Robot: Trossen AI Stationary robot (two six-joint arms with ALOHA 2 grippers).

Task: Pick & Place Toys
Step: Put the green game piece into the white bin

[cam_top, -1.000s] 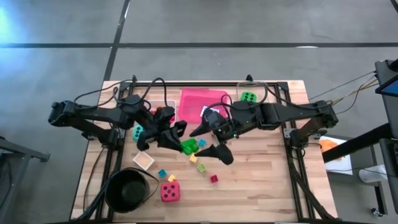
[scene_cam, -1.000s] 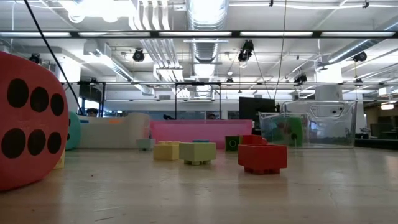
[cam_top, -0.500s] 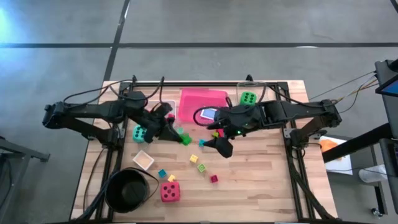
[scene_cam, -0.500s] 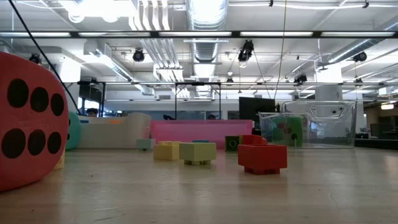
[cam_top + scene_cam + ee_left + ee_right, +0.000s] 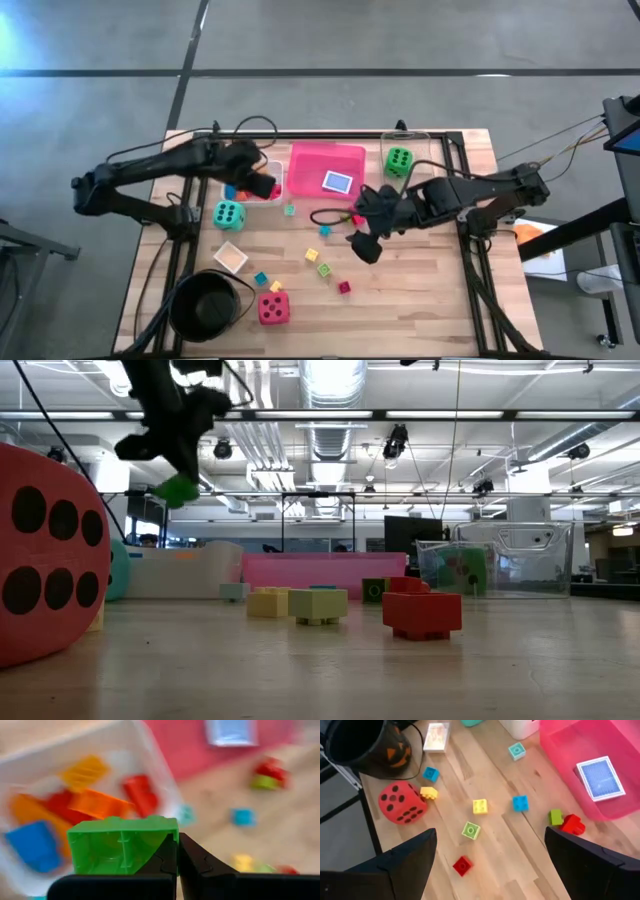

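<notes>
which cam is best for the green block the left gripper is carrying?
Left wrist view: the green block sits in the lower middle, pinched at one corner by the shut left gripper above the white tray. Low view shows it as a small green blob under the arm. In the high and right wrist views I can't make it out.

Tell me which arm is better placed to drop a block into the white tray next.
Left. Its gripper is shut on the green block right above the white tray; the right gripper hangs open and empty over the table.
</notes>
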